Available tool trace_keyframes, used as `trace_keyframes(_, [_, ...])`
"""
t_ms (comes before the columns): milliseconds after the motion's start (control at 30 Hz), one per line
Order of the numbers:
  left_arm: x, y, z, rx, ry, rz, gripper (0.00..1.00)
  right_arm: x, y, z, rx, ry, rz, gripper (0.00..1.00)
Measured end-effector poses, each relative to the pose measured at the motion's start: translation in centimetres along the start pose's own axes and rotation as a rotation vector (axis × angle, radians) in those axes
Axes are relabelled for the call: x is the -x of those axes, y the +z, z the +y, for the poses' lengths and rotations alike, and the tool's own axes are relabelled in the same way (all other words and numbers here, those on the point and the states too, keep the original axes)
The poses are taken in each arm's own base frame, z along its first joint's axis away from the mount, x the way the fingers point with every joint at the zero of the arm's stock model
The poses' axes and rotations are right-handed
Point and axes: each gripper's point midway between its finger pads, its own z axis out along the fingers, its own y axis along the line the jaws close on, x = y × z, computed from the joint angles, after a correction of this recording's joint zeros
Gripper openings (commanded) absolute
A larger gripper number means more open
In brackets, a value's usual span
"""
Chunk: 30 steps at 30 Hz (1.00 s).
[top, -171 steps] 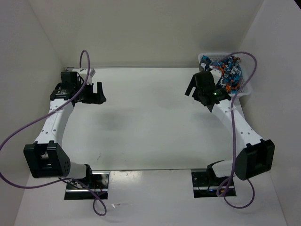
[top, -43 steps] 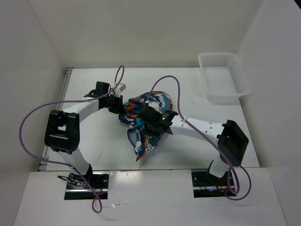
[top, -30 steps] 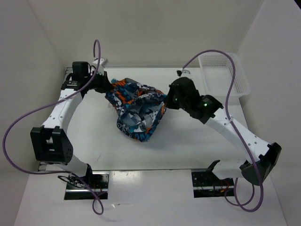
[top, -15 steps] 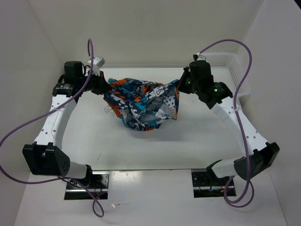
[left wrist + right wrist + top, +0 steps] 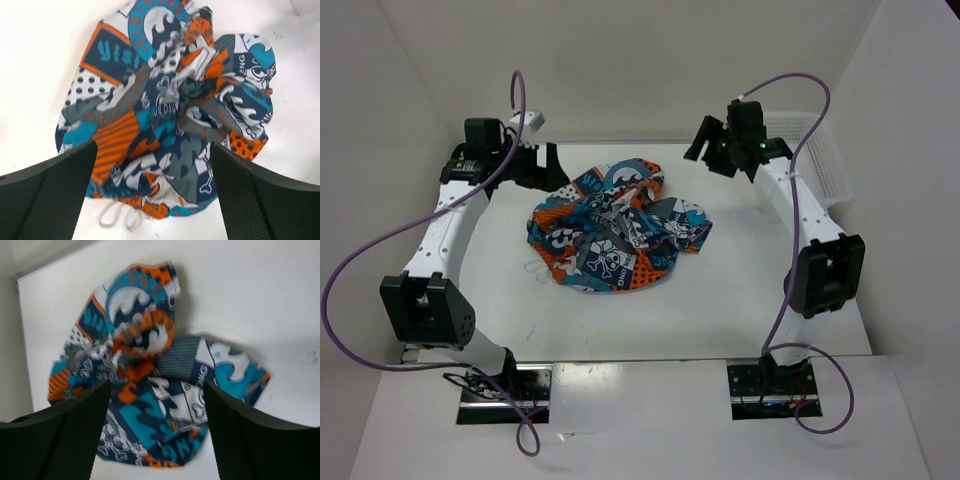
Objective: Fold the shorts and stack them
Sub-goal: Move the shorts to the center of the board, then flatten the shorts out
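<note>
The shorts (image 5: 615, 230) lie in a crumpled heap on the white table, teal, orange, white and dark grey, with skulls and wave logos. My left gripper (image 5: 552, 168) hangs open above the heap's far left edge, holding nothing. My right gripper (image 5: 705, 155) hangs open above the far right, also with nothing in it. In the left wrist view the shorts (image 5: 170, 110) lie well below the wide-open left gripper (image 5: 153, 145), with white drawstring loops (image 5: 117, 217) at the near edge. In the right wrist view the shorts (image 5: 150, 380) show between the spread fingers of the right gripper (image 5: 156, 385).
A white mesh basket (image 5: 825, 165) stands at the far right of the table, partly behind my right arm. White walls close in the table at the left, back and right. Purple cables loop off both arms.
Both grippers have opened and let go of the shorts, which were stretched between them. The shorts have dropped into a heap on the table, and both arms have drawn back.
</note>
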Motion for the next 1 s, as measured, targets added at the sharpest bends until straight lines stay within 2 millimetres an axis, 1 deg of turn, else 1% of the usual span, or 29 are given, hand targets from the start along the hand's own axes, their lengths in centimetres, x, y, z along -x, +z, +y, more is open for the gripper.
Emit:
trace_keyframes(33, [-0.5, -0.5, 0.0, 0.011, -0.002, 0.002, 1.00, -1.4, -0.4, -0.4, 0.000, -0.002, 0.019, 0.67])
trace_keyframes(100, [-2.1, -1.4, -0.2, 0.026, -0.011, 0.010, 0.98, -4.4, -1.7, -1.4, -0.010, -0.010, 0.065, 0.59])
trace_keyframes(133, [-3.3, -1.9, -0.4, 0.029, -0.022, 0.024, 0.93, -5.9, -2.4, -1.7, -0.013, -0.017, 0.084, 0.49])
trace_keyframes(200, [-5.9, -2.6, -1.0, 0.022, -0.039, 0.047, 0.84, -9.3, -3.7, -2.1, -0.015, -0.040, 0.128, 0.35])
trace_keyframes(233, [-7.7, -2.8, -1.3, 0.014, -0.051, 0.066, 0.79, -11.2, -4.4, -2.2, -0.015, -0.055, 0.158, 0.29])
trace_keyframes(267, [-9.5, -3.0, -1.7, 0.005, -0.069, 0.091, 0.73, -12.6, -4.8, -2.3, -0.016, -0.065, 0.180, 0.29])
trace_keyframes(300, [-11.1, -3.1, -2.0, -0.002, -0.086, 0.118, 0.73, -14.0, -5.2, -2.3, -0.012, -0.073, 0.200, 0.31])
trace_keyframes(333, [-12.9, -3.0, -2.4, -0.013, -0.100, 0.147, 0.79, -15.6, -5.6, -2.5, -0.013, -0.082, 0.230, 0.39])
trace_keyframes(367, [-14.5, -2.8, -2.7, -0.024, -0.115, 0.178, 0.89, -17.1, -5.8, -2.8, -0.014, -0.087, 0.258, 0.63])
trace_keyframes(400, [-16.0, -2.6, -3.1, -0.038, -0.126, 0.212, 0.96, -18.3, -6.0, -2.9, -0.015, -0.082, 0.287, 0.69])
trace_keyframes(467, [-18.5, -2.1, -4.0, -0.066, -0.147, 0.275, 1.00, -20.5, -6.0, -3.3, -0.022, -0.097, 0.337, 0.81])
trace_keyframes(533, [-20.3, -1.7, -4.6, -0.088, -0.155, 0.320, 1.00, -22.4, -5.8, -3.2, -0.025, -0.113, 0.385, 0.82])
trace_keyframes(600, [-21.7, -1.2, -5.4, -0.117, -0.156, 0.357, 1.00, -23.5, -5.3, -3.0, -0.027, -0.125, 0.414, 0.78])
trace_keyframes(667, [-22.6, -0.5, -5.9, -0.137, -0.147, 0.387, 1.00, -24.4, -4.3, -3.2, -0.051, -0.132, 0.438, 0.74])
trace_keyframes(733, [-23.3, 0.1, -6.5, -0.151, -0.128, 0.412, 0.98, -24.7, -2.9, -4.0, -0.106, -0.138, 0.446, 0.73])
trace_keyframes(767, [-23.5, 0.4, -6.8, -0.157, -0.120, 0.423, 0.96, -24.7, -2.0, -4.4, -0.133, -0.144, 0.445, 0.70])
trace_keyframes(833, [-23.8, 0.9, -7.3, -0.166, -0.099, 0.432, 0.93, -24.6, -0.5, -5.2, -0.189, -0.159, 0.437, 0.67])
trace_keyframes(867, [-23.9, 1.2, -7.5, -0.171, -0.086, 0.435, 0.90, -24.5, 0.4, -5.6, -0.219, -0.168, 0.430, 0.62])
trace_keyframes(900, [-24.1, 1.6, -7.5, -0.170, -0.078, 0.438, 0.86, -24.2, 1.1, -5.8, -0.238, -0.177, 0.419, 0.61])
trace_keyframes(933, [-24.2, 1.9, -7.5, -0.168, -0.070, 0.442, 0.73, -24.0, 1.8, -6.2, -0.268, -0.189, 0.408, 0.58])
trace_keyframes(967, [-24.5, 2.2, -7.4, -0.163, -0.069, 0.450, 0.64, -23.7, 2.6, -6.5, -0.290, -0.199, 0.394, 0.55])
trace_keyframes(1000, [-24.7, 2.5, -7.3, -0.155, -0.067, 0.458, 0.55, -23.4, 3.2, -6.7, -0.309, -0.209, 0.380, 0.49])
